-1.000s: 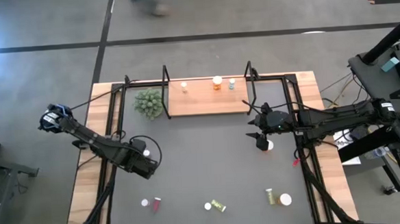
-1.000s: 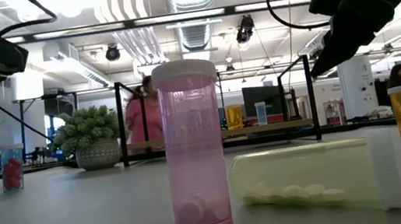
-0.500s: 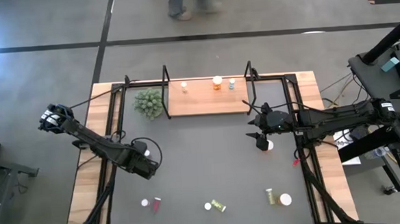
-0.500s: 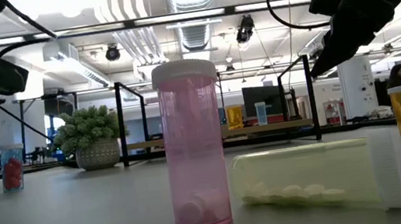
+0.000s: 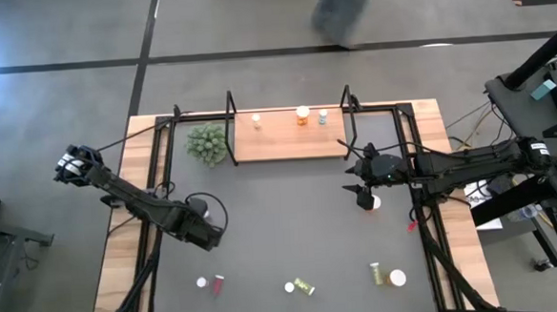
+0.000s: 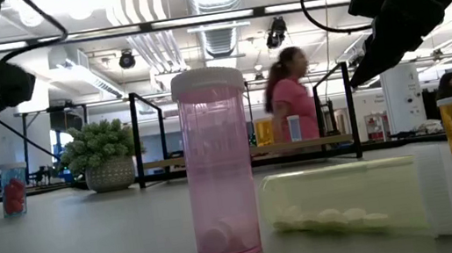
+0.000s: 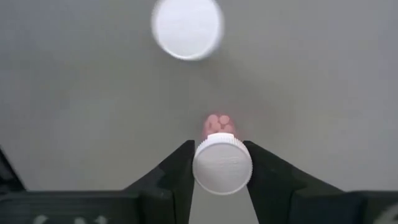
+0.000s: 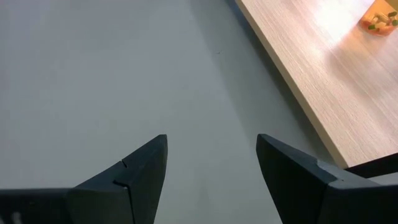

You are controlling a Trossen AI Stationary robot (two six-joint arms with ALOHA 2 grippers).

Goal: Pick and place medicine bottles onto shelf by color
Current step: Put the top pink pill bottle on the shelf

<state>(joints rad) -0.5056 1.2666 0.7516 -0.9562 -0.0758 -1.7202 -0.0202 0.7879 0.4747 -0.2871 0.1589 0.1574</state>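
My left gripper (image 5: 204, 231) is over the dark mat's left half, shut on a small white-capped bottle (image 7: 222, 165) with red pills in it. A second white cap (image 7: 186, 28) stands just beyond it. My right gripper (image 5: 365, 195) hangs open and empty above the mat near the shelf's right end, beside a white-capped bottle (image 5: 375, 202). The wooden shelf (image 5: 287, 138) at the far edge carries three upright bottles, the middle one orange (image 5: 302, 115). Several more bottles stand or lie along the mat's near edge (image 5: 305, 288). My left gripper pinches the bottle's white cap (image 7: 205, 177) between its two fingers, one on each side of the cap. The fingers come from above, pointing down. The bottle stands upright under them. The cap hides its base, so I cannot tell whether it rests on the mat.
A spiky green plant (image 5: 207, 143) stands left of the shelf. Black frame uprights (image 5: 230, 130) rise at the shelf's ends. In the low view a pink bottle (image 6: 219, 172) stands upright beside a lying yellow-green one (image 6: 352, 202). A person (image 6: 290, 91) walks beyond the table.
My left gripper has come down a little over the bottle at the mat's left. The person beyond the table has walked toward the right.
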